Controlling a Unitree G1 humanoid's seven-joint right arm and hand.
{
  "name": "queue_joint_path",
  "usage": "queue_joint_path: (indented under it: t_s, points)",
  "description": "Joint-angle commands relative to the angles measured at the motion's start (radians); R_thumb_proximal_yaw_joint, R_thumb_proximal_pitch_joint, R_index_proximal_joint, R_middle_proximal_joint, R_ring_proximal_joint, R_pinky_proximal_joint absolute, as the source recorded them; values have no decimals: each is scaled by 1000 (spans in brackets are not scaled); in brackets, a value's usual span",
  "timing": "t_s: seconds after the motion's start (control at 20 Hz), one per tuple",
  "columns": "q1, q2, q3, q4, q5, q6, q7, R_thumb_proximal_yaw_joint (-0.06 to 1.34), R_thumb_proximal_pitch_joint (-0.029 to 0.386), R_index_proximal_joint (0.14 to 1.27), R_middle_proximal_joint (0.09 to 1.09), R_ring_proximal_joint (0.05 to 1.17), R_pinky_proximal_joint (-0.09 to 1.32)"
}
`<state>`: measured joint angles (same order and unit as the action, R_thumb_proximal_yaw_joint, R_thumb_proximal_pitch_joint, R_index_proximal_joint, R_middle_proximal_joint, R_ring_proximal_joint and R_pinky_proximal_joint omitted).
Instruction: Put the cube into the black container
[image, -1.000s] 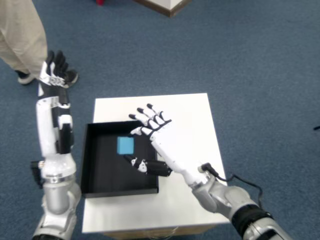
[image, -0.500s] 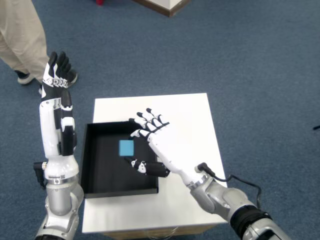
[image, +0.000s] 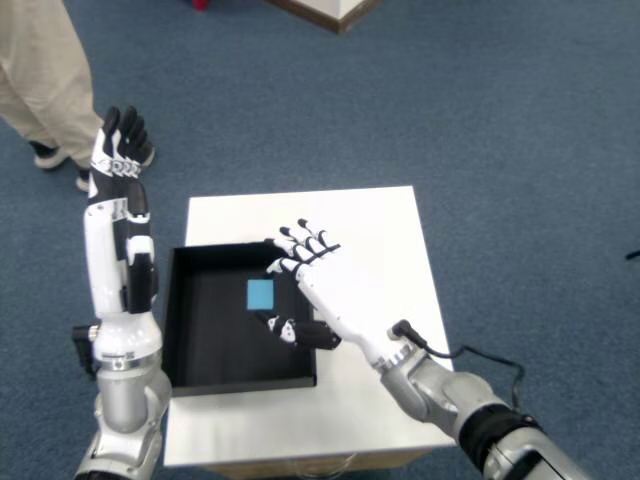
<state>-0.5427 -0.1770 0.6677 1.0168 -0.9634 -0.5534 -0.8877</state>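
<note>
A small light-blue cube (image: 260, 294) is held above the floor of the black container (image: 190, 340), near its right side. My right hand (image: 318, 290) hovers over the container's right wall, white back up-turned, fingers (image: 300, 238) spread toward the far rim. Its thumb (image: 290, 329) curls over the tray just below the cube. The cube is held in the hand, between the thumb and a finger.
The container rests on the left half of a white table (image: 370, 230). The left arm (image: 120, 250) stands raised beside the table's left edge, hand open. A person's leg and shoe (image: 45, 90) are at the upper left on blue carpet.
The cube has shifted slightly right and down over the tray. My right hand drifted a little right and back. The left arm shifted slightly right.
</note>
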Motion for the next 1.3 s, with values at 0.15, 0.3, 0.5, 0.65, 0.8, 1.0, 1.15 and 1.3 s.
queue_joint_path:
  t_s: [0.15, 0.3, 0.5, 0.65, 0.8, 1.0, 1.15, 1.3]
  points:
    - [-75, -5, 27, -22, 62, 33, -19, 644, 124, 540, 228, 207, 26]
    - [-82, -6, 50, -20, 85, 47, -25, 626, 115, 542, 222, 200, 34]
    - [-86, -8, 73, -21, 107, 62, -32, 607, 108, 544, 217, 193, 39]
    - [-90, -9, 87, -24, 123, 70, -38, 605, 106, 551, 215, 190, 45]
    - [-93, -10, 99, -26, 135, 75, -43, 605, 104, 556, 214, 189, 47]
    - [-93, -11, 113, -25, 148, 76, -57, 603, 104, 565, 216, 191, 53]
    - [-86, -13, 114, -21, 156, 72, -78, 605, 103, 567, 217, 193, 56]
    - [-77, -18, 103, -19, 170, 60, -101, 608, 103, 563, 215, 193, 59]
